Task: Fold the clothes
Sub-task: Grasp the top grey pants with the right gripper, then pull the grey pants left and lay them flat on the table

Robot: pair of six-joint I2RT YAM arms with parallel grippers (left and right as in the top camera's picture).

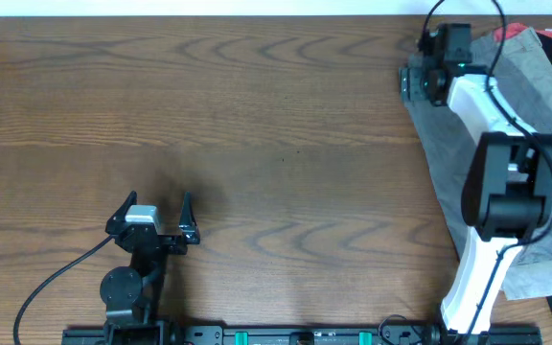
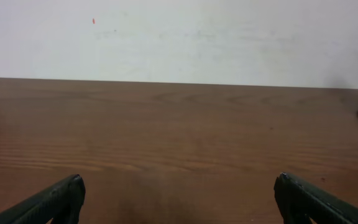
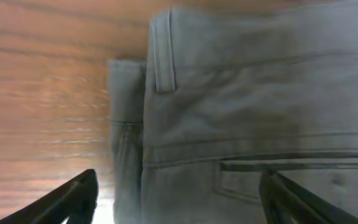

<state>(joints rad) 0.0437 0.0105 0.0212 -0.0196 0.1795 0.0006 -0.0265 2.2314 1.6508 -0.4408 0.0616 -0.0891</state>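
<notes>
Grey trousers (image 1: pixel 444 163) lie on wooden table (image 1: pixel 257 125); left pincer (image 1: pixel 158 199) and right pincer (image 3: pixel 178 180) gape empty.

The bench (image 1: pixel 257 125) is brown with darker wavy wood grain. The trousers (image 1: pixel 444 163) at the right of the frame are plain grey, and the cloth (image 1: pixel 523 34) in the upper right corner is red. The right arm (image 1: pixel 477 101) is white with black joints. The left gripper (image 1: pixel 158 201) is black.
</notes>
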